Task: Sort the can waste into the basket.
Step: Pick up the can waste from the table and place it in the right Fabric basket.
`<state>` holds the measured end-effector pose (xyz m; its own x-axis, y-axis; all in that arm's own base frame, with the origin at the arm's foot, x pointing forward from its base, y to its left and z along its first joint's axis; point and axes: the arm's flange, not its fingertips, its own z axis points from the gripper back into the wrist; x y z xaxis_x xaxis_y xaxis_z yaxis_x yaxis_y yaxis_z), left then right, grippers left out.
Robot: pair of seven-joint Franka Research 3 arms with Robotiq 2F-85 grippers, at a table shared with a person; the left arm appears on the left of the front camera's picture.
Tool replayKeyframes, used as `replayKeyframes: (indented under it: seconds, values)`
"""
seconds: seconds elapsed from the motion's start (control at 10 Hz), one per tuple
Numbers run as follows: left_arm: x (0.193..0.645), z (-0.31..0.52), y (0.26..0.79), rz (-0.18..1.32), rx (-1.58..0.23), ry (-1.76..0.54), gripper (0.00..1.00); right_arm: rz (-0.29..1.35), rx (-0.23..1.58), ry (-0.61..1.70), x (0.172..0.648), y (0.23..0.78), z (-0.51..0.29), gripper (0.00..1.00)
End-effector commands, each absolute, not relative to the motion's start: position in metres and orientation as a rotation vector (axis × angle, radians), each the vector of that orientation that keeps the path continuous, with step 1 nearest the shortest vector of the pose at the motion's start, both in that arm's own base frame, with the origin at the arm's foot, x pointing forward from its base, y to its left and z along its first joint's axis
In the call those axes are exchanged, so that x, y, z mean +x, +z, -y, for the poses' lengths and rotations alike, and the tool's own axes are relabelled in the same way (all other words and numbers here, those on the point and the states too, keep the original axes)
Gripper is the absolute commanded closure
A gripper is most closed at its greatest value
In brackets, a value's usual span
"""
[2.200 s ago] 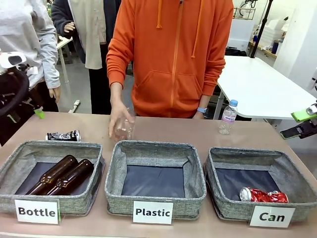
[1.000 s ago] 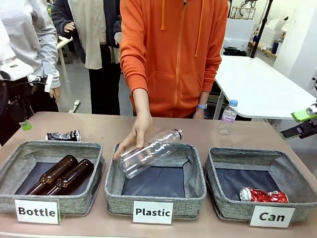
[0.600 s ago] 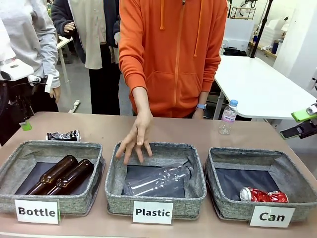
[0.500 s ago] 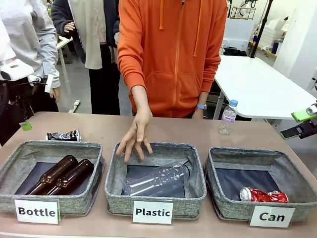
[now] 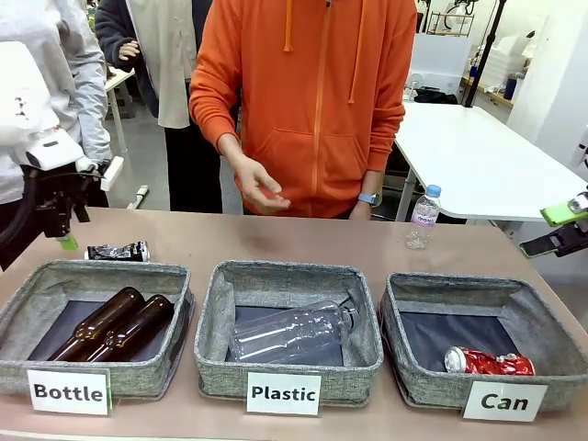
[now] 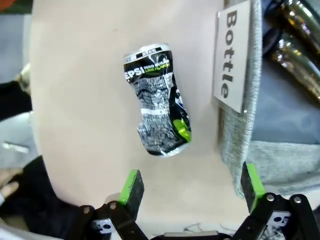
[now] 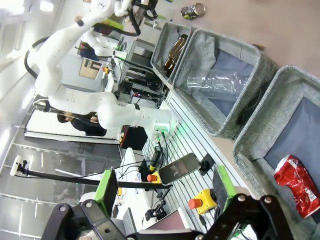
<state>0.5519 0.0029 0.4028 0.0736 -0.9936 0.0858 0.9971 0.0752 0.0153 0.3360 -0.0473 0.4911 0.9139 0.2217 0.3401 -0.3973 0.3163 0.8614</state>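
Observation:
A crushed silver-and-black can (image 5: 118, 251) lies on the table behind the "Bottle" basket. My left gripper (image 5: 66, 234) hovers just left of it, above the table. In the left wrist view the same can (image 6: 157, 102) lies ahead of my open left gripper (image 6: 192, 182), with nothing between the green pads. A crushed red can (image 5: 490, 362) lies inside the grey "Can" basket (image 5: 478, 285) at the right. My right gripper (image 5: 565, 230) hangs open off the table's right edge. In its wrist view the right gripper (image 7: 166, 189) points sideways, with the red can (image 7: 297, 180) in the Can basket (image 7: 260, 120) at the right edge.
The "Bottle" basket (image 5: 92, 272) holds two brown glass bottles (image 5: 110, 323). A clear plastic bottle (image 5: 289, 333) lies in the "Plastic" basket (image 5: 285, 271). A small water bottle (image 5: 424, 218) stands at the back right. The person's hand (image 5: 257, 188) is raised over the far edge.
The person dropped the clear bottle into the Plastic basket and drew the hand back. My left arm has moved right, closer to the silver-and-black can. The right arm has not moved.

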Motion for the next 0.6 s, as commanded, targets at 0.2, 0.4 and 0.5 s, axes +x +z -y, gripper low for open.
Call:
replayKeyframes:
  seconds: [0.2,0.4,0.5]
  values:
    - [0.597,0.000,0.380,0.040,-0.019,-1.573,0.00,0.170,1.177,0.434,0.335,0.491,0.051,0.00]
    - [0.618,0.002,0.365,-0.038,-0.062,-1.554,0.00,0.170,1.177,0.434,0.335,0.491,0.051,0.00]
    - [0.622,0.000,0.358,-0.066,-0.092,-1.552,0.00,0.170,1.177,0.434,0.335,0.491,0.051,0.00]
